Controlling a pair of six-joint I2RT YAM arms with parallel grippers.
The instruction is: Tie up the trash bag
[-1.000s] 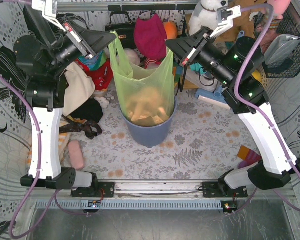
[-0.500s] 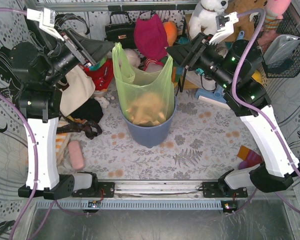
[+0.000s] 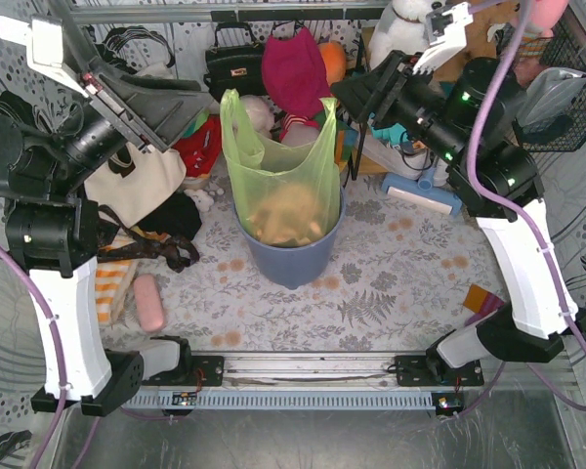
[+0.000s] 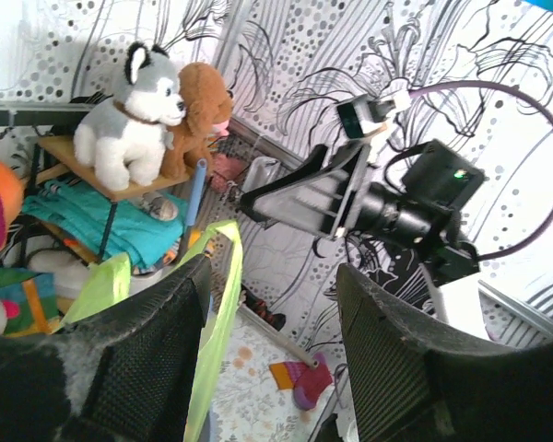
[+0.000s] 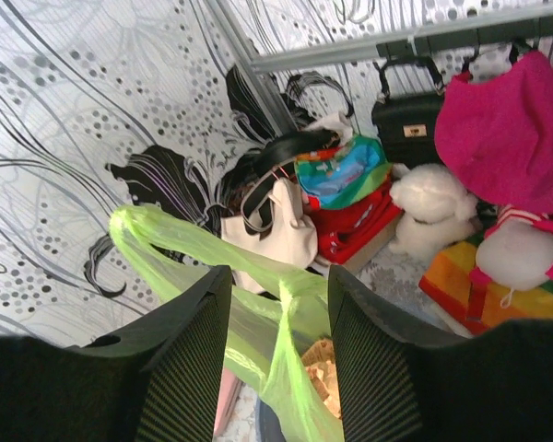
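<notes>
Bases of both arms sit at the near edge of the table. At mid-table stands a round bin, which keeps the trash bag upright and its mouth open; crumpled paper shows through the film. The bag's left handle and right handle rise free above the rim and are unknotted, so the tie is judged not yet begun. The left gripper hangs just beside the left handle and the right gripper near the right one. They come in from opposite sides, probably so that each can take its own handle. In the left wrist view the fingers stand apart, with the green handle loose beside one of them. In the right wrist view the fingers are likewise spread, the bag's loops lying unclamped in the gap. Beyond, a black handbag and a plush toy line the back wall.
</notes>
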